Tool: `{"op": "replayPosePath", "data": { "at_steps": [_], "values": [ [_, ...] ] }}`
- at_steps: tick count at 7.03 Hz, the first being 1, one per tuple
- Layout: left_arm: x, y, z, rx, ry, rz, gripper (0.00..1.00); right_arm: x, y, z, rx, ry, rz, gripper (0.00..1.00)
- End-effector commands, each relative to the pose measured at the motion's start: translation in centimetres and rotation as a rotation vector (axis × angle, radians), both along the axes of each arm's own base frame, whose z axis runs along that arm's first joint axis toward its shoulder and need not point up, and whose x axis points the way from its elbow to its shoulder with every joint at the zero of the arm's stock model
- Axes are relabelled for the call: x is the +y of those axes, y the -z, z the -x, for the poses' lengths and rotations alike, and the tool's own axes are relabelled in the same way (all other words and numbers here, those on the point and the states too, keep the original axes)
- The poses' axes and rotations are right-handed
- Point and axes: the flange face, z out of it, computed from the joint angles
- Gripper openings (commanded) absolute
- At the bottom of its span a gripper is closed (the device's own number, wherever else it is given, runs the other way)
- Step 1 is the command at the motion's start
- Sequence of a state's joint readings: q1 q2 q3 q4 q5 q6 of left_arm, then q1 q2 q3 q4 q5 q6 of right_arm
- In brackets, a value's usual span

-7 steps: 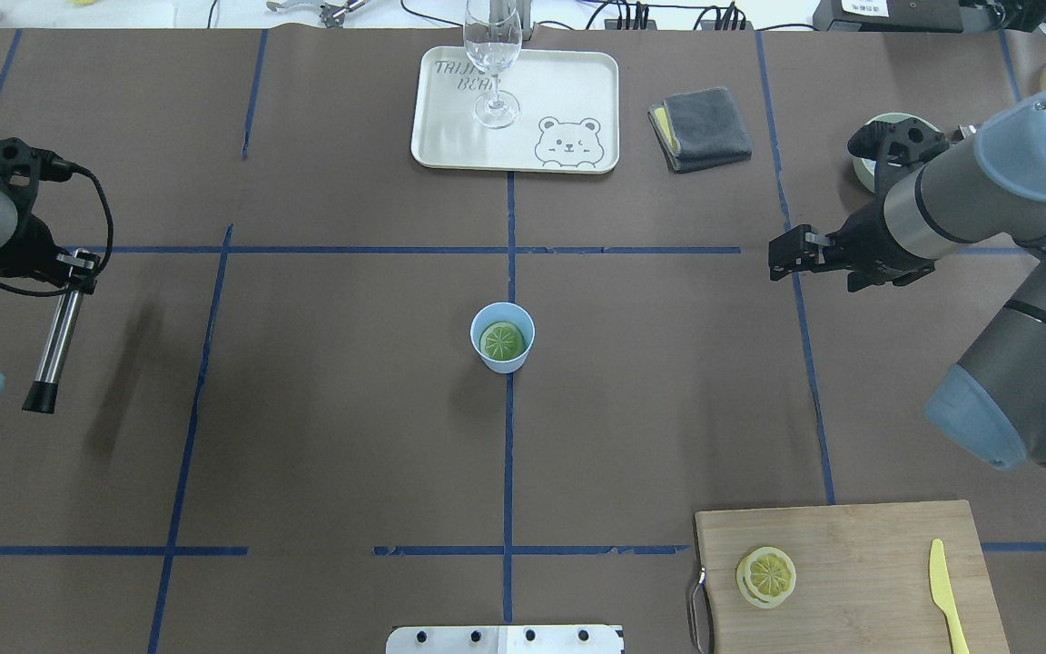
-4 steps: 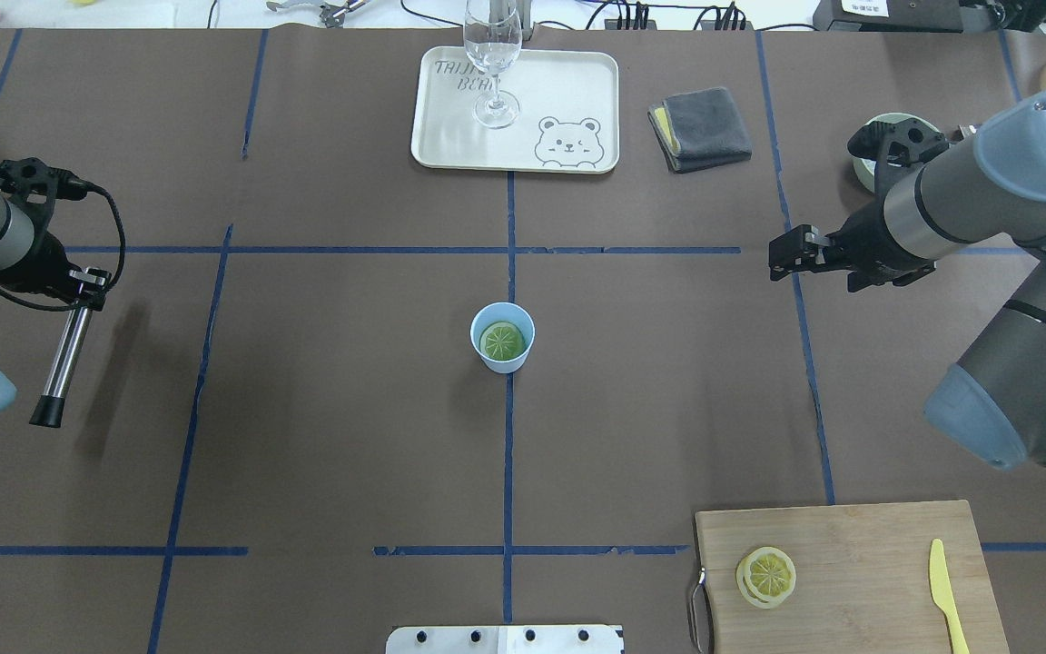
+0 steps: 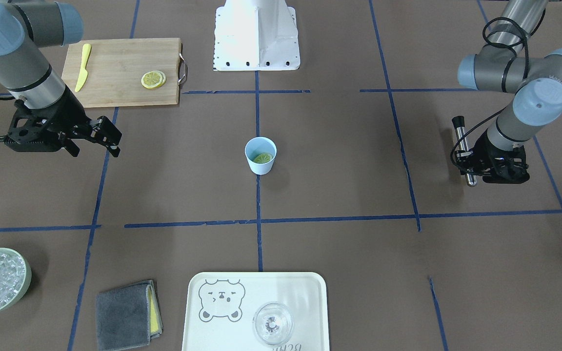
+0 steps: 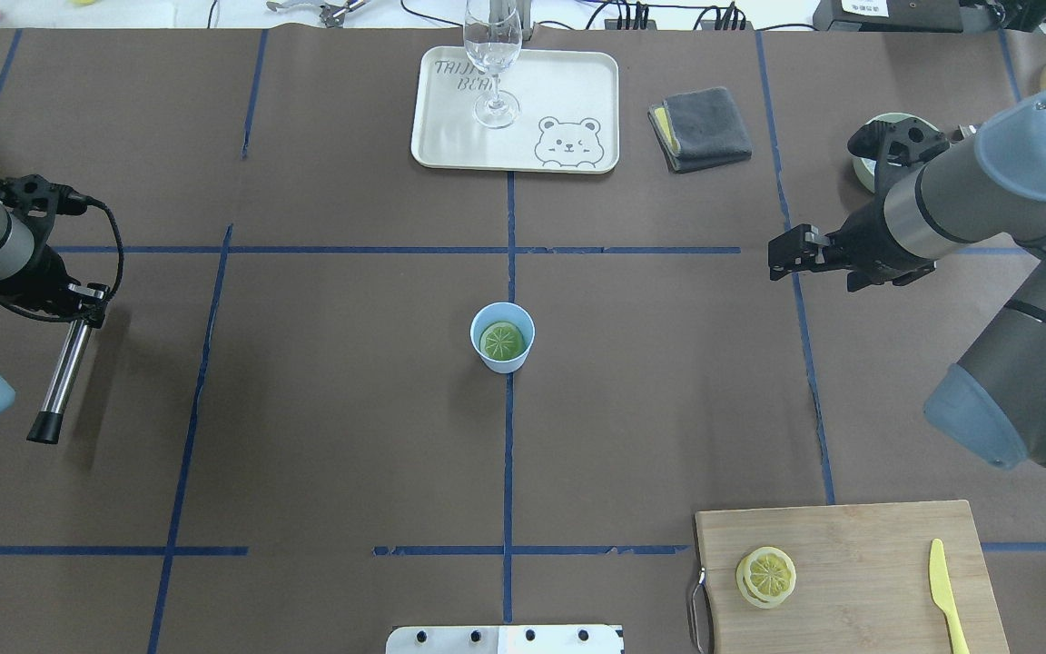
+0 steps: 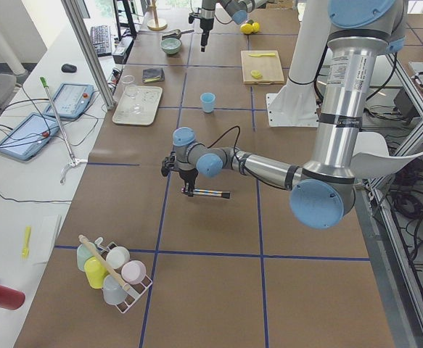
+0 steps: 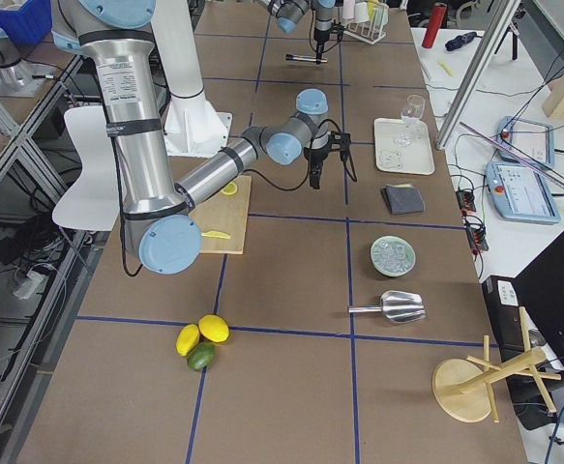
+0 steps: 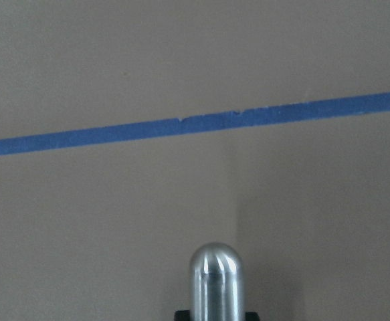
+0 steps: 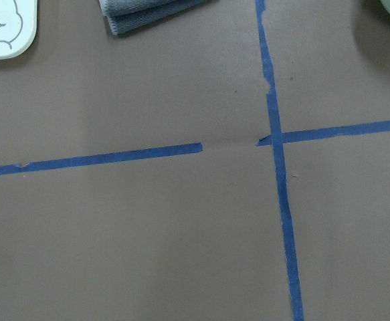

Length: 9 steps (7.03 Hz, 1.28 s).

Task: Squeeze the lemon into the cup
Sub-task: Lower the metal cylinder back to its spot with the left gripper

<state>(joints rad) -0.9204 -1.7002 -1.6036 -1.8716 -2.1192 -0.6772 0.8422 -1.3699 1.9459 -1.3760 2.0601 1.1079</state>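
Observation:
The pale blue cup [image 4: 502, 356] stands at the table's middle, also in the front view [image 3: 260, 165]. A lemon slice [image 4: 502, 341] lies flat inside it. More lemon slices [image 4: 766, 576] lie stacked on the wooden cutting board [image 4: 850, 545]. My left gripper [image 4: 85, 304] is far left of the cup, shut on a metal rod [image 4: 63, 368] with a black end; the rod's rounded tip shows in the left wrist view [image 7: 215, 281]. My right gripper [image 4: 782, 257] hovers far right of the cup, open and empty, as the front view [image 3: 109, 136] shows.
A cream bear tray [image 4: 568, 82] with a clear glass [image 4: 493, 54] sits at the back. A grey cloth [image 4: 703, 127] lies right of it. The green ice bowl [image 3: 26, 287] stands behind my right arm. A yellow knife [image 4: 945, 595] lies on the board.
My left arm has moved nearer the robot's side of the table with the rod in its gripper. The right arm, cup and lemon slices have not moved.

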Motion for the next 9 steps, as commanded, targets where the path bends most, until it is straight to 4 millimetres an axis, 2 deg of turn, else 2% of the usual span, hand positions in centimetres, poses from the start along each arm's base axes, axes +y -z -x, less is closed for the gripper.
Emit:
{"op": "replayPosePath", "data": {
  "at_steps": [1, 3, 6, 7, 8, 9],
  "values": [
    [0.24, -0.44, 0.05, 0.002, -0.005, 0.015, 0.0, 0.06, 0.18, -0.05, -0.003, -0.001, -0.002, 1.0],
    [0.25, -1.26, 0.08, -0.009, -0.003, 0.029, 0.0, 0.09, 0.25, -0.08, -0.004, -0.003, -0.001, 1.0],
    [0.25, -1.35, 0.08, -0.011, 0.008, 0.039, 0.0, 0.14, 0.39, -0.12, -0.006, -0.004, -0.002, 1.0],
    [0.25, -1.33, 0.08, -0.01, 0.008, 0.038, 0.09, 0.11, 0.32, -0.1, -0.005, -0.004, -0.001, 1.0],
    [0.19, -1.22, 0.04, -0.008, 0.01, 0.037, 0.78, 0.09, 0.25, -0.08, -0.004, -0.003, -0.001, 1.0],
    [0.2, -0.99, 0.04, -0.005, 0.011, 0.034, 1.0, 0.09, 0.25, -0.08, -0.004, -0.003, -0.001, 1.0]
  ]
}}
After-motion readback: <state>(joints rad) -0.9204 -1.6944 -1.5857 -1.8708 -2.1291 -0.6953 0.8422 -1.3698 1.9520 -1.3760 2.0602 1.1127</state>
